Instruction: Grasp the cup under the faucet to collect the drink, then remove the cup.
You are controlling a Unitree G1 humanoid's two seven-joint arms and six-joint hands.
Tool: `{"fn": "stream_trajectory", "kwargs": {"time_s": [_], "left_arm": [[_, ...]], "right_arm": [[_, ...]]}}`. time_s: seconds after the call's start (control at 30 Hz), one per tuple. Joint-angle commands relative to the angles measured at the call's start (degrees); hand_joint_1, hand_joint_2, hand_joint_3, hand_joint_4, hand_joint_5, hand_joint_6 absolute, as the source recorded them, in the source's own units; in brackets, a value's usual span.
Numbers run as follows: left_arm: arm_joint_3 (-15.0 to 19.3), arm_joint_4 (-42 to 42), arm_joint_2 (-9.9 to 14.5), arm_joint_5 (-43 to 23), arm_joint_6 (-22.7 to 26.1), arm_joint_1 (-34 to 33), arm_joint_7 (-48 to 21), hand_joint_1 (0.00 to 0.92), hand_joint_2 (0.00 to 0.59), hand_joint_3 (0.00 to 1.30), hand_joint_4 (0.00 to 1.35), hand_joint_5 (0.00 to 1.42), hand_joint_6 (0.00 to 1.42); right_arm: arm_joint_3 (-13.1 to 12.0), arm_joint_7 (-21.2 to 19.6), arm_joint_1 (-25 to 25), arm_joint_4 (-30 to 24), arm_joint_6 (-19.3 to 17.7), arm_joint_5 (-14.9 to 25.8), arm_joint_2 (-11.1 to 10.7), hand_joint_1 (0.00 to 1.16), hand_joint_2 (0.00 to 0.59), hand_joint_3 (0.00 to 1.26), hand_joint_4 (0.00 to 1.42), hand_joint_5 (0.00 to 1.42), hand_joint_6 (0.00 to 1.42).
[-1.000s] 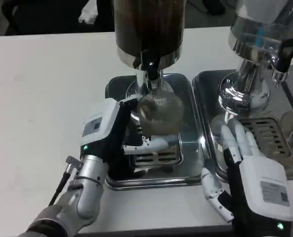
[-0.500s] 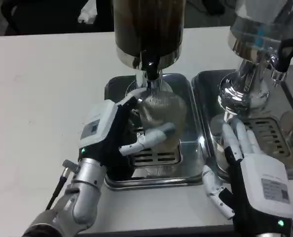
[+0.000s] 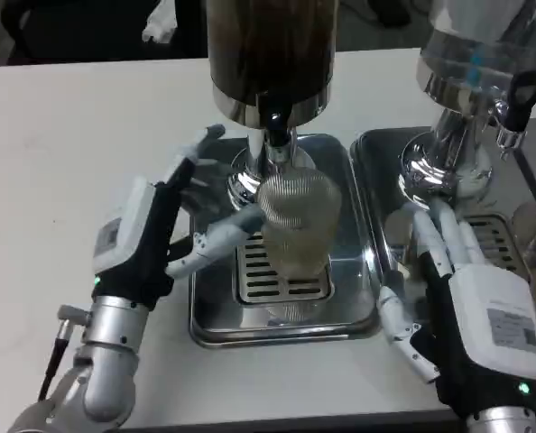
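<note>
2 robot hands flank the ribbed cup (image 3: pixel 297 223), upright under the faucet (image 3: pixel 274 135); left robot hand (image 3: pixel 173 225), fingers spread, holds nothing, cup just right of it; right robot hand (image 3: pixel 457 289) is held raised, farther off.

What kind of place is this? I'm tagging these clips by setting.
Probably a drinks station or a mock-up of one: two drink dispensers stand over steel drip trays on a white table, with a ribbed cup under one faucet.

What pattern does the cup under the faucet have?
Fine vertical ribbing on clear glass; the cup shows best in the head view.
</note>
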Motion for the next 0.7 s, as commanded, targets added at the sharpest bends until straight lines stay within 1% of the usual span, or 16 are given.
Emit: {"fn": "stream_trajectory", "kwargs": {"time_s": [0.03, 0.1, 0.13, 0.17, 0.2, 0.23, 0.3, 0.37, 0.47, 0.6, 0.7], "left_arm": [[3.68, -5.67, 3.21, -3.92, -5.34, 3.69, -2.44, 0.0, 0.0, 0.12, 0.36, 0.56, 0.62], [5.09, -9.37, 4.51, -6.61, -7.67, 5.36, -6.15, 0.0, 0.0, 0.11, 0.31, 0.5, 0.57], [5.71, -11.53, 5.14, -8.47, -8.87, 6.27, -8.64, 0.0, 0.0, 0.1, 0.25, 0.42, 0.47], [6.2, -13.15, 5.44, -9.85, -9.44, 6.94, -10.63, 0.0, 0.0, 0.09, 0.21, 0.38, 0.39], [6.78, -14.78, 5.54, -11.82, -9.97, 7.64, -13.27, 0.0, 0.003, 0.05, 0.13, 0.3, 0.29], [7.05, -16.97, 5.61, -14.91, -10.68, 8.49, -16.71, 0.0, 0.026, 0.02, 0.09, 0.25, 0.23], [7.28, -22.1, 5.57, -21.14, -10.96, 10.01, -23.87, 0.0, 0.046, 0.0, 0.01, 0.14, 0.13], [6.82, -27.23, 5.64, -25.89, -10.07, 10.77, -29.43, 0.0, 0.06, 0.0, 0.0, 0.1, 0.08], [7.18, -33.11, 5.33, -30.61, -7.53, 11.34, -36.41, 0.0, 0.066, 0.0, 0.0, 0.04, 0.02], [7.02, -37.81, 4.43, -35.09, -4.4, 10.32, -44.16, 0.0, 0.069, 0.0, 0.0, 0.01, 0.0], [7.17, -40.16, 3.48, -35.68, -2.9, 9.24, -47.65, 0.0, 0.072, 0.0, 0.0, 0.01, 0.0]], "right_arm": [[-0.74, 0.26, -0.78, 0.75, -0.96, 0.98, -0.54, 0.09, 0.519, 0.05, 0.0, 0.04, 0.23], [-0.98, 0.33, -0.92, 0.85, -1.27, 1.38, -0.64, 0.1, 0.517, 0.03, 0.0, 0.04, 0.23], [-1.01, 0.54, -1.1, 0.92, -1.4, 1.59, -0.73, 0.1, 0.502, 0.02, 0.0, 0.04, 0.23], [-1.01, 0.73, -1.29, 0.99, -1.49, 1.72, -0.82, 0.11, 0.497, 0.01, 0.0, 0.03, 0.22], [-1.0, 0.92, -1.49, 1.07, -1.56, 1.88, -0.89, 0.11, 0.494, 0.01, 0.0, 0.03, 0.22], [-0.92, 1.08, -1.67, 1.16, -1.62, 1.96, -0.92, 0.11, 0.492, 0.0, 0.0, 0.03, 0.22], [-0.9, 1.39, -1.96, 1.27, -1.75, 2.19, -1.1, 0.11, 0.49, 0.0, 0.0, 0.02, 0.22], [-0.98, 1.59, -2.1, 1.33, -1.89, 2.4, -1.33, 0.11, 0.488, 0.0, 0.0, 0.02, 0.22], [-1.0, 1.73, -2.13, 1.33, -1.98, 2.61, -1.5, 0.11, 0.486, 0.0, 0.0, 0.02, 0.22], [-1.02, 1.58, -1.8, 1.08, -1.87, 2.56, -1.31, 0.11, 0.485, 0.0, 0.0, 0.02, 0.22], [-1.06, 1.39, -1.6, 1.01, -1.75, 2.57, -1.13, 0.12, 0.482, 0.0, 0.0, 0.02, 0.22]]}}
